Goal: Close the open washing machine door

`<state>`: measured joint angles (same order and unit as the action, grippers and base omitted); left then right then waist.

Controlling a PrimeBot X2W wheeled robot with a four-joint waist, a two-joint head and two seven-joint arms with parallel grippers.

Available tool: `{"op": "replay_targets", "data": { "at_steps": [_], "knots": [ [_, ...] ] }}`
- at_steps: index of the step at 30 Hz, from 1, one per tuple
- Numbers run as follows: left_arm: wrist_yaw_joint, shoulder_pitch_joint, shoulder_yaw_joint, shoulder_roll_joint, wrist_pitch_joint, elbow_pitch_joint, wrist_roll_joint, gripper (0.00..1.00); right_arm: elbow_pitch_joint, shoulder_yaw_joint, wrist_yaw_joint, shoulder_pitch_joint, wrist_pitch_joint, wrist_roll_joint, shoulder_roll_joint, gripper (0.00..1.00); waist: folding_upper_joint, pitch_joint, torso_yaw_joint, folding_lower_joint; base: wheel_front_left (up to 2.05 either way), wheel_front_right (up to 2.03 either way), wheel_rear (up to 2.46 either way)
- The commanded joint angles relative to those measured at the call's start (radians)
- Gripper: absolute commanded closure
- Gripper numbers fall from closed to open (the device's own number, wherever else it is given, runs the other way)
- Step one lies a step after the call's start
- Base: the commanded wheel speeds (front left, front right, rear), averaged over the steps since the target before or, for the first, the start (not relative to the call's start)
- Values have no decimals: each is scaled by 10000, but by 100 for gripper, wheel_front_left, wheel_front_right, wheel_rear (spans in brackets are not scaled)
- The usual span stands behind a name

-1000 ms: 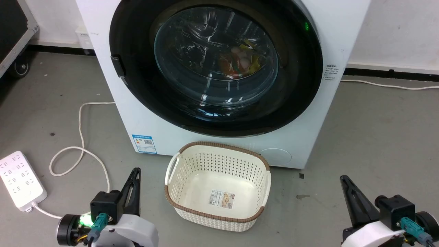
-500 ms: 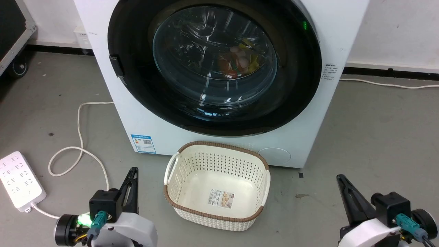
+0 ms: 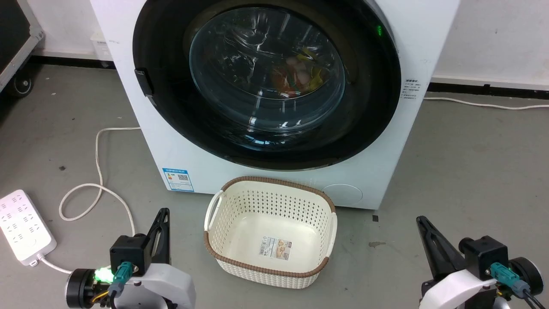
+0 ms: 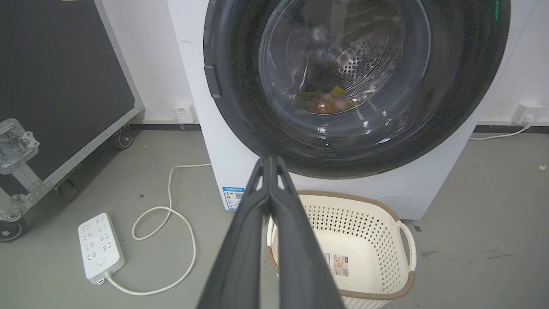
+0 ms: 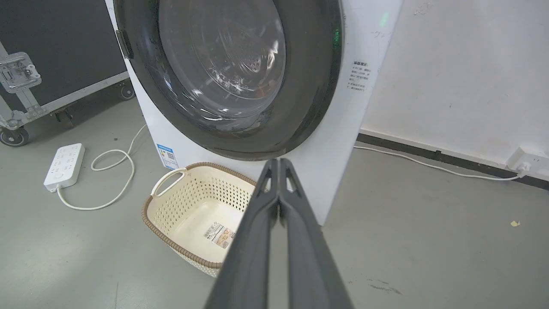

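Left pincer (image 3: pixel 163 213) was closed, fingers pressed together, gripping nothing, low at lower left over the floor (image 3: pixel 472 171). Right pincer (image 3: pixel 420 221) same: closed, empty, lower right. Both sat well short of the washer. Between them a cream perforated laundry basket (image 3: pixel 274 201) with brown rim sat on the floor, a label on its bottom, just in front of the washing machine (image 3: pixel 193 171). White power strip (image 3: pixel 23 225) lay left of the left pincer, its cable (image 3: pixel 99 171) looping toward the washer. Beyond the basket, the washing machine door (image 3: pixel 377 107) looked flush with the white front, black rim spanning nearly the full width, latch tab on its left edge. Coloured laundry (image 3: pixel 300 77) showed through the glass bowl. Green light (image 3: pixel 379 30) glowed at upper right of the rim. Black wheeled case (image 4: pixel 64 86) stood far left by the wall (image 3: pixel 493 38).
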<state>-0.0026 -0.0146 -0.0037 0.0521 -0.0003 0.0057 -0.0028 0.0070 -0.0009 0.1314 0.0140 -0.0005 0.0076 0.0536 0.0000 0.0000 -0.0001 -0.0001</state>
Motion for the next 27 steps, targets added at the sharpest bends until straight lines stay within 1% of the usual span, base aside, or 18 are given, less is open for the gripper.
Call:
{"op": "replay_targets", "data": {
  "at_steps": [1, 27],
  "knots": [
    [26, 146, 37, -18, 3, -57, 28, 100, -70, 9, -7, -140, 5, -76, -34, 100, 0, 0, 1, 1, 0, 0, 0],
    [26, 146, 37, -18, 3, -57, 28, 100, -70, 9, -7, -140, 5, -76, -34, 100, 0, 0, 1, 1, 0, 0, 0]
  ]
}}
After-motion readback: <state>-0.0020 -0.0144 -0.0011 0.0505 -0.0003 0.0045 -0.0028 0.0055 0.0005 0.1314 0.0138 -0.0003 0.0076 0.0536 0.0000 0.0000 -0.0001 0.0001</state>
